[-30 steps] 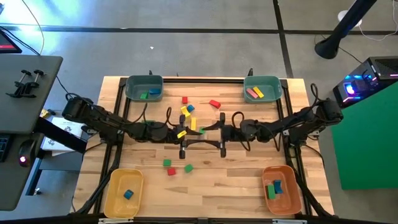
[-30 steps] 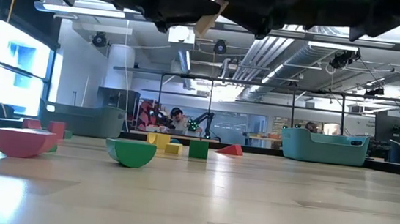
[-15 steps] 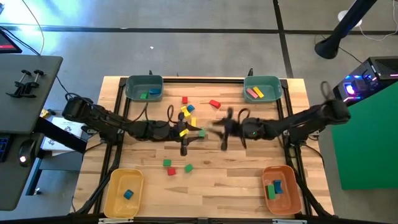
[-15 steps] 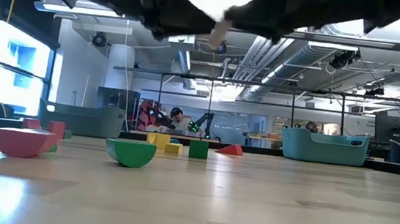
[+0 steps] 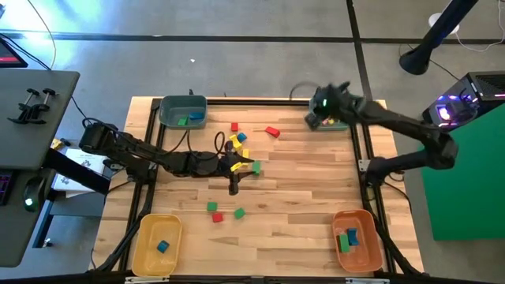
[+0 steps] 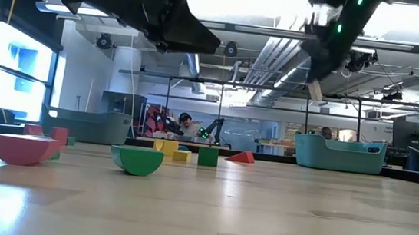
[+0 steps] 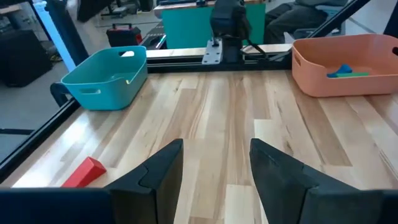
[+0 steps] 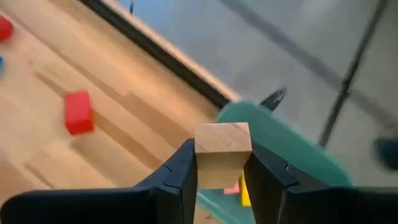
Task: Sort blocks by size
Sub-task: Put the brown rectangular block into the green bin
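Hidden: contents of far-right teal bin (image 5: 334, 113) mostly covered by right gripper (image 5: 322, 105) in high view; only pink and yellow slivers visible past the fingers in right wrist view.
Hard to make out: right arm blurred in low view; small tan piece (image 6: 315, 90) below it, hanging above teal bin (image 6: 339, 153).
Right fingers: closed partway on tan block (image 8: 223, 153), gripped on two opposite faces, held over rim of far-right teal bin (image 8: 283, 148).
Left fingers: parted, nothing between them, bare plank showing in the gap (image 7: 214, 171); left gripper (image 5: 237, 167) well above tabletop (image 5: 308, 197) centre.
Materials: tan block plain wood, square-edged, grain visible; tabletop pale wooden planks; bins smooth moulded plastic with rolled rims.
Blocks on tabletop: red, yellow, blue cluster (image 5: 237, 140) far of left gripper; red block (image 5: 272, 132) alone further right; green and red pieces (image 5: 225, 211) nearer; green half-round (image 6: 137, 159) and pink half-round (image 6: 25, 148), flat face up, in low view.
Blocks in bins: green and blue in far-left teal bin (image 5: 184, 111); blue in near-left yellow bin (image 5: 157, 244); green, blue in near-right orange bin (image 5: 357, 239).
In the way: left arm spans left half of tabletop, cables looping over it.
Beyond: person seated (image 6: 184, 123) in far room.
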You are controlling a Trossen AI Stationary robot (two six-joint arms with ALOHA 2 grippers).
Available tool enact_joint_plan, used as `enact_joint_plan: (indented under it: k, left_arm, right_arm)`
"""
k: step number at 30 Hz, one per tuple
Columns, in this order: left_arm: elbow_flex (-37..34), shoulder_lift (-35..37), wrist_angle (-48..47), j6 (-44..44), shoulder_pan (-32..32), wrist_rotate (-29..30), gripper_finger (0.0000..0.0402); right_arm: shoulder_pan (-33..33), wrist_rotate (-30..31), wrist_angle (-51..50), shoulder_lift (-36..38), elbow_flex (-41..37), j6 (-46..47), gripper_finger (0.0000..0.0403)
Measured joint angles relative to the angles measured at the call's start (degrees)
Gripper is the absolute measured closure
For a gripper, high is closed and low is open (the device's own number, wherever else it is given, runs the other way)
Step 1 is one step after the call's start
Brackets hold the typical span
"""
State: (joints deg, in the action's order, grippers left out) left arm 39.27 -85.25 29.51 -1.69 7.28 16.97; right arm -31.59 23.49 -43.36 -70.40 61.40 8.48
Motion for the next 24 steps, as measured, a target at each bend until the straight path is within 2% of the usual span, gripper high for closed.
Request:
enact_joint_plan:
  k: [2, 5, 8, 11, 16, 20, 24]
  left_arm:
    - [0.0, 0.0, -0.2, 0.0, 0.3, -0.2, 0.0230]
    - [0.0, 0.0, -0.3, -0.2, 0.8, -0.4, 0.0229]
    - [0.0, 0.0, -1.4, -1.0, 0.8, -0.3, 0.0229]
    - [0.0, 0.0, -1.7, -0.6, 0.8, 0.0, 0.0229]
    - [0.0, 0.0, -1.9, -0.5, 0.8, 0.0, 0.0229]
    - [0.0, 0.0, -2.3, -0.5, 0.8, 0.1, 0.0229]
    - [0.0, 0.0, -2.7, 0.0, 0.8, 0.1, 0.0229]
  right_arm:
    - [-7.4, -7.8, 0.4, -2.2, -0.6, -2.2, 0.0306]
    - [-15.3, -9.4, -0.9, -7.4, -0.8, -3.2, 0.0306]
    - [-19.8, -10.8, -1.1, -12.8, -0.5, -5.2, 0.0306]
    - [-21.8, -13.2, -0.9, -18.1, 1.0, -8.4, 0.0306]
    - [-23.3, -13.2, -3.1, -24.5, 4.8, -10.4, 0.0306]
    - [-23.2, -13.9, -5.0, -27.8, 6.7, -11.2, 0.0306]
    - [-23.2, -17.6, -6.1, -29.4, 6.9, -11.5, 0.0306]
